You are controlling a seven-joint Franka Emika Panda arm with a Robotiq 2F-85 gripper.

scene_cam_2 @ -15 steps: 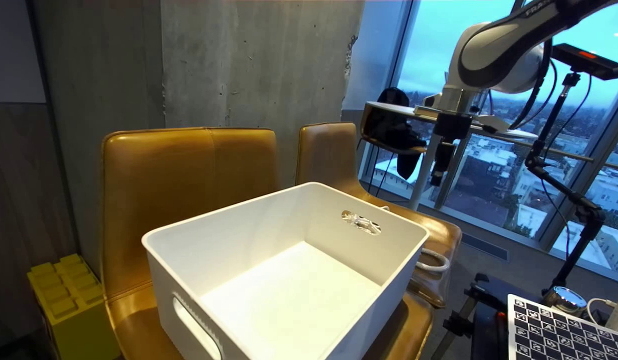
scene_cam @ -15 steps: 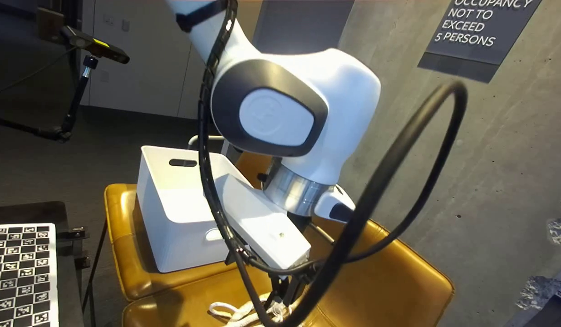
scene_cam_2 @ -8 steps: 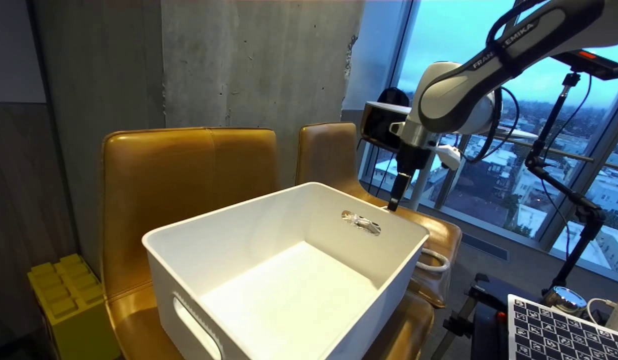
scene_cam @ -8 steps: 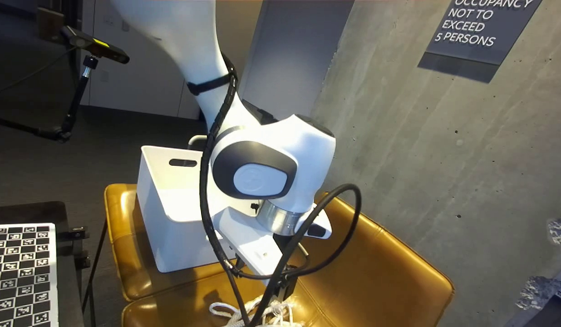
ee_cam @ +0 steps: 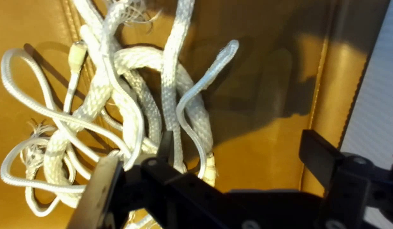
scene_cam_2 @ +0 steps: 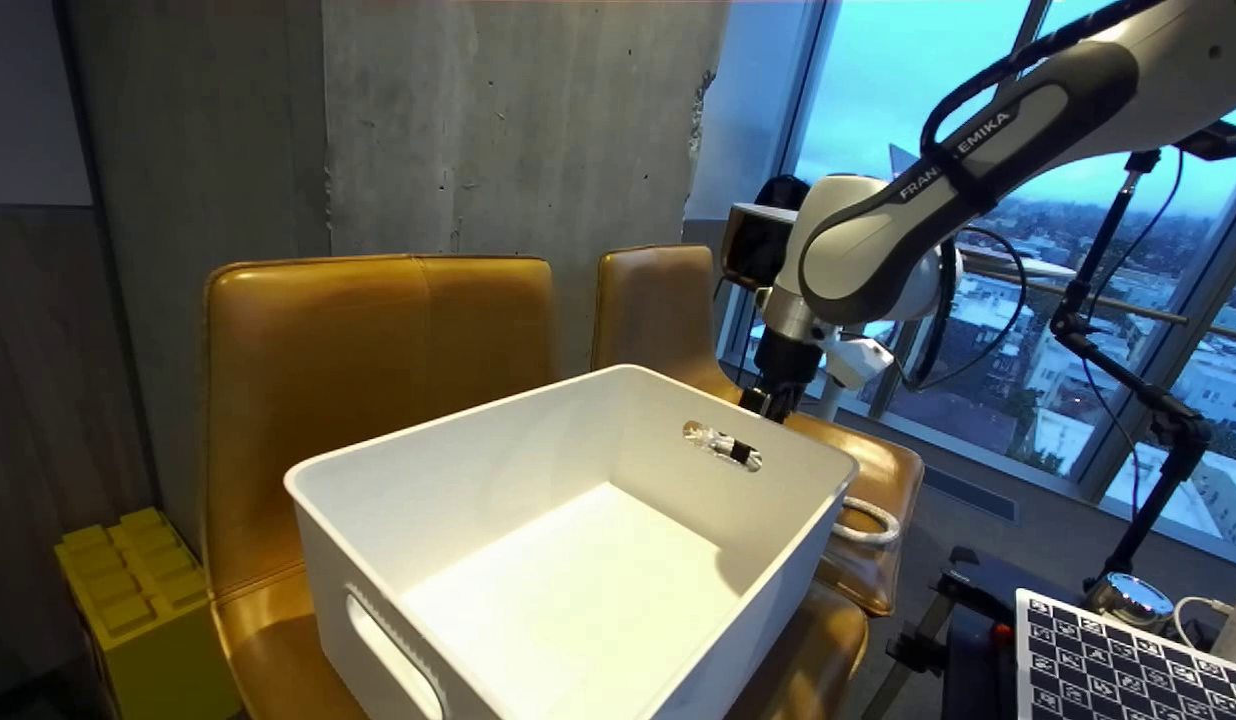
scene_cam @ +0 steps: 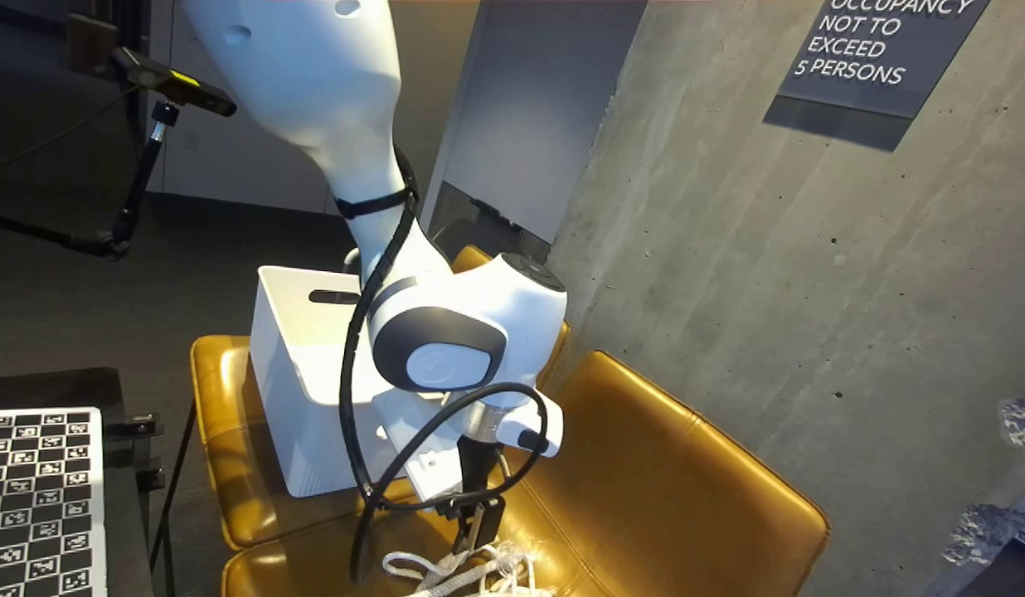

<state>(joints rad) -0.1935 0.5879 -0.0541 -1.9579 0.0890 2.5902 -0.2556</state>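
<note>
My gripper [ee_cam: 237, 144] stands open and points down over a tan leather chair seat [ee_cam: 257, 162] in the wrist view. Its left fingertip overlaps the right part of a tangled heap of white rope [ee_cam: 142, 58]; whether it touches is unclear. The right fingertip is over bare leather near the seam. Nothing is gripped between them. A white box [ee_cam: 371, 105] borders the seat at the right. In an exterior view the gripper [scene_cam: 477, 531] is low beside the rope [scene_cam: 459, 583]. In an exterior view the box [scene_cam_2: 458, 430] partly hides the gripper [scene_cam_2: 768, 400].
The white box stands on the neighbouring chair and nothing shows inside it. A chair back [scene_cam: 687, 464] rises near a concrete wall [scene_cam: 769, 274]. A checkered board [scene_cam: 40, 497] lies on a dark stand. A camera on a jointed arm [scene_cam: 139, 182] stands farther back.
The arm has come down and shifted towards the box. The gripper has sunk from above the chair to beside the rope. Rope and box look unmoved.
</note>
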